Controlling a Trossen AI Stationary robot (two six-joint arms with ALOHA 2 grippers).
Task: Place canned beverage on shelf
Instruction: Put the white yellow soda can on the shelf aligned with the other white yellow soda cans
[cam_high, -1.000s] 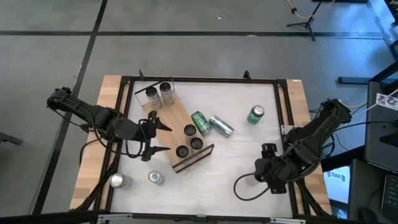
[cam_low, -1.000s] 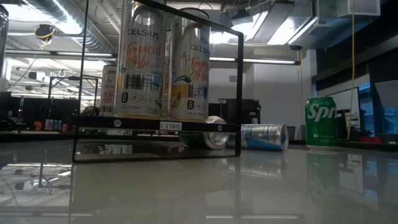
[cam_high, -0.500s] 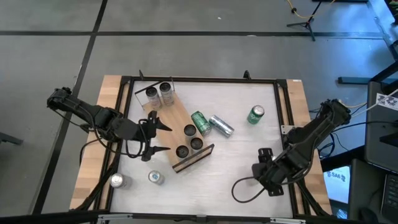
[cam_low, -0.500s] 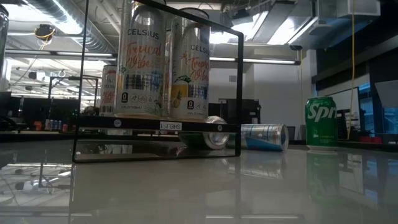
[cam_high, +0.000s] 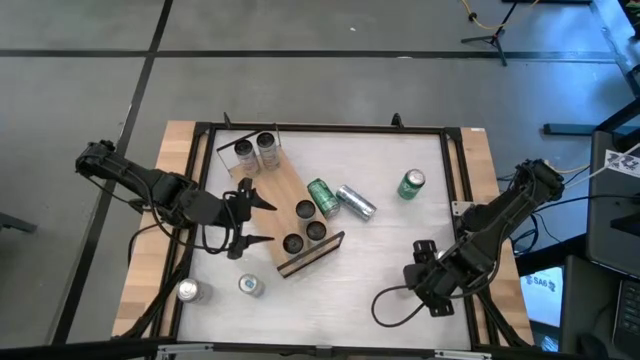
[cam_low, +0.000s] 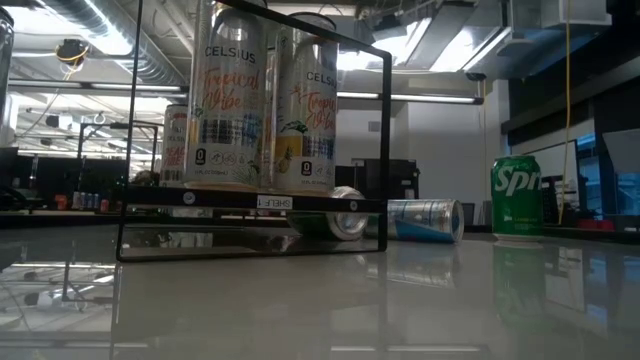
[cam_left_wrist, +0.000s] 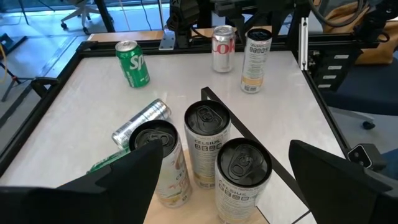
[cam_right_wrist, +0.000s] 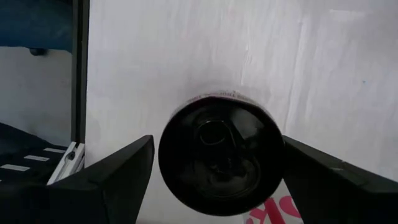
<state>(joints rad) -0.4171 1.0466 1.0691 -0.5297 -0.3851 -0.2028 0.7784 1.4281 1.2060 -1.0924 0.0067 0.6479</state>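
The shelf (cam_high: 290, 215), a light-wood board with dark edges, lies slanted at the table's left middle. Three dark-topped cans (cam_high: 305, 228) stand on its near end and two more (cam_high: 255, 150) at its far end. My left gripper (cam_high: 252, 218) hangs open over the shelf's left side, with the three cans (cam_left_wrist: 208, 146) ahead of it. My right gripper (cam_high: 424, 258) points down at the near right, open. Its fingers stand on either side of an upright can's dark top (cam_right_wrist: 221, 152); no touch shows. The can is tall and white-sided.
A green can (cam_high: 322, 197) and a silver can (cam_high: 355, 202) lie on their sides right of the shelf. A green Sprite can (cam_high: 411, 184) stands far right. A red-lettered can stands beside the tall white one. Two cans (cam_high: 250, 285) (cam_high: 188, 291) stand near left.
My right gripper has sunk toward the can at the table's near right, its fingers as far apart as before. Nothing else has moved.
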